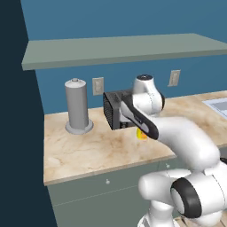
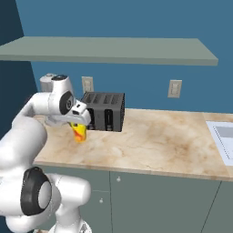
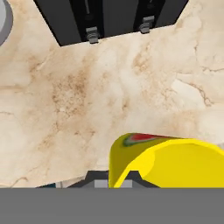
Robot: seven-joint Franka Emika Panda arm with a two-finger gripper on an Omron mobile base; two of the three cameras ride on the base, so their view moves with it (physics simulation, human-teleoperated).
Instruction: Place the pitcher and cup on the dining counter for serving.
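Observation:
The cup is a small bright yellow tumbler with a red mark near its rim, and it sits close against the bottom of the hand view. It also peeks out yellow under the hand, as the cup in the left base view and the cup in the right one, just in front of the toaster. My gripper points down over it, and the gripper is shut on the cup's wall. The fingertips show on each side of the cup's wall. The pitcher and the dining counter are out of view.
A black toaster stands right behind the hand on the beige marble countertop. A tall grey metal canister stands to the left by the wall. A sink lies at the far right, and a grey-green shelf hangs overhead.

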